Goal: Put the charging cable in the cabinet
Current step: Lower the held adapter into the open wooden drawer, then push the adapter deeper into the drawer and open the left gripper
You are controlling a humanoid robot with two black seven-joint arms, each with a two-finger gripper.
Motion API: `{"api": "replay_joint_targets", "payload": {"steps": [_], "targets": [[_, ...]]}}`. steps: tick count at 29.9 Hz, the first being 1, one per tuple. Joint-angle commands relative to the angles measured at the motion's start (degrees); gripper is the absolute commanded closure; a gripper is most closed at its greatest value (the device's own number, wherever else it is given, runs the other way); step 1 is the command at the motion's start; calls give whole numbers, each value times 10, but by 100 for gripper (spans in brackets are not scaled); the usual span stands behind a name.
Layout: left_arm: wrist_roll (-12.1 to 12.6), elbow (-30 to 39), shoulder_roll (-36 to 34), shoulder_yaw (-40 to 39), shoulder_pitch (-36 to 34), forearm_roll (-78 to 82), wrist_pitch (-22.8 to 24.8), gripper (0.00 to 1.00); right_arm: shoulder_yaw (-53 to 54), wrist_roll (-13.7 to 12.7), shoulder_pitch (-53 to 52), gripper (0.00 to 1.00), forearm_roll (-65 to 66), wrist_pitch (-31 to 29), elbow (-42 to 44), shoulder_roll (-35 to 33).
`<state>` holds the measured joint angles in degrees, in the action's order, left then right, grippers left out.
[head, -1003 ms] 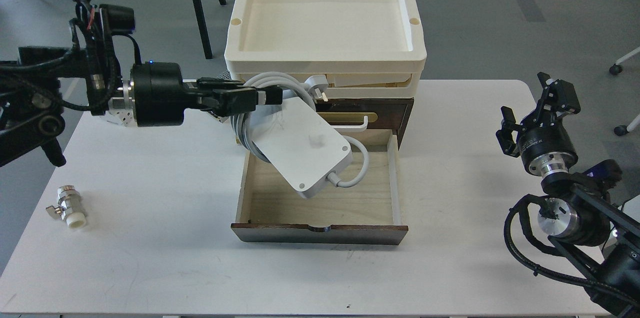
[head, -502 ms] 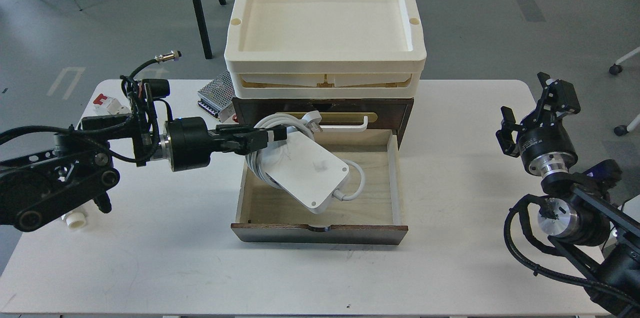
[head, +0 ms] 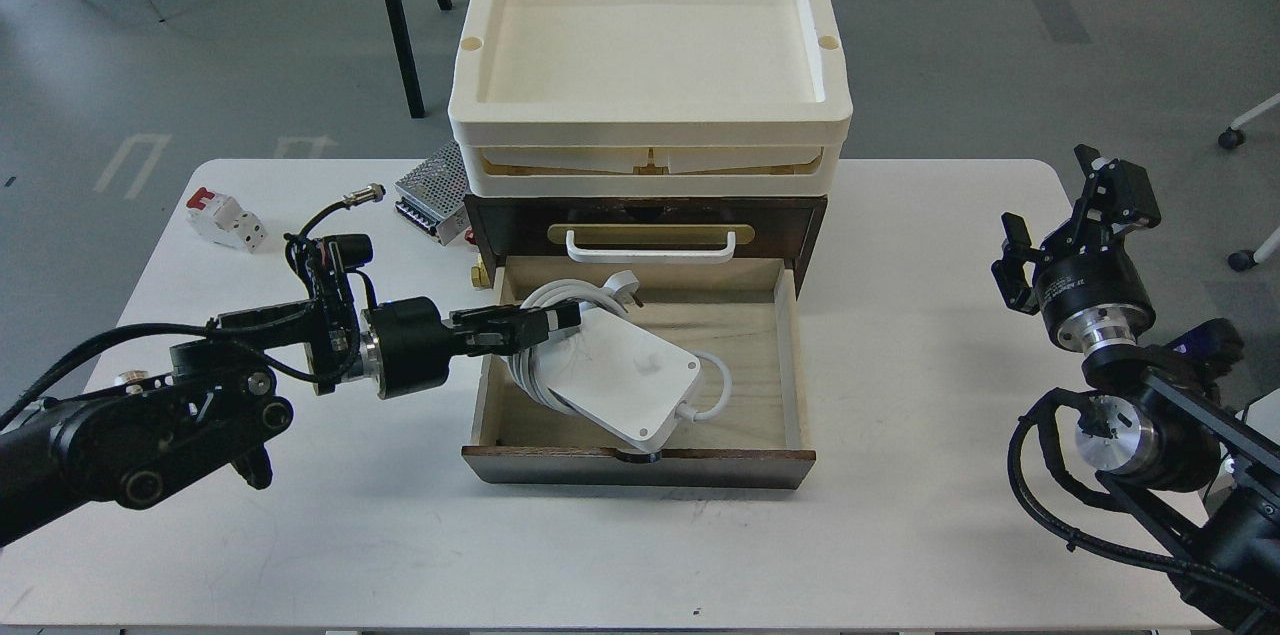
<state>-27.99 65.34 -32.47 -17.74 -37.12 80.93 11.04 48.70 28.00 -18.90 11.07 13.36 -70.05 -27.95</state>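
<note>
The charging cable point(head: 625, 380), a flat white adapter brick with a white cord coiled round its left end, hangs just above the open pale wood drawer point(head: 750, 335) of the dark brown cabinet point(head: 500, 220). My left gripper point(head: 552, 319) reaches over the drawer's left wall and is shut on the coiled cord at the brick's left end. My right gripper point(head: 1055, 205) hovers over the table's right edge, far from the cabinet, with its fingers apart and nothing in it.
Stacked cream plastic trays point(head: 650, 110) sit on top of the cabinet. A silver perforated power supply box point(head: 432, 190) and a white-and-red breaker block point(head: 224, 218) lie at the table's back left. A white handle on a brass plate point(head: 650, 240) fronts the upper drawer.
My left gripper has come down with the charging cable, from high above the open drawer to just above it. The right arm has not moved.
</note>
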Motion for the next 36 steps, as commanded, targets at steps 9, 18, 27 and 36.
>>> {"api": "replay_joint_targets", "payload": {"steps": [9,18,27,36], "targets": [[0,-99,71,-1,0,-5,-3,94,0,0,0,1,0,0,0,0],[0,-160,121,-1,0,-6,-23,94,0,0,0,1,0,0,0,0],[0,-163,135,-1,2,-9,-30,80,1,0,0,1,0,0,0,0],[0,-159,136,-1,8,-9,-30,47,1,0,0,1,0,0,0,0]]}}
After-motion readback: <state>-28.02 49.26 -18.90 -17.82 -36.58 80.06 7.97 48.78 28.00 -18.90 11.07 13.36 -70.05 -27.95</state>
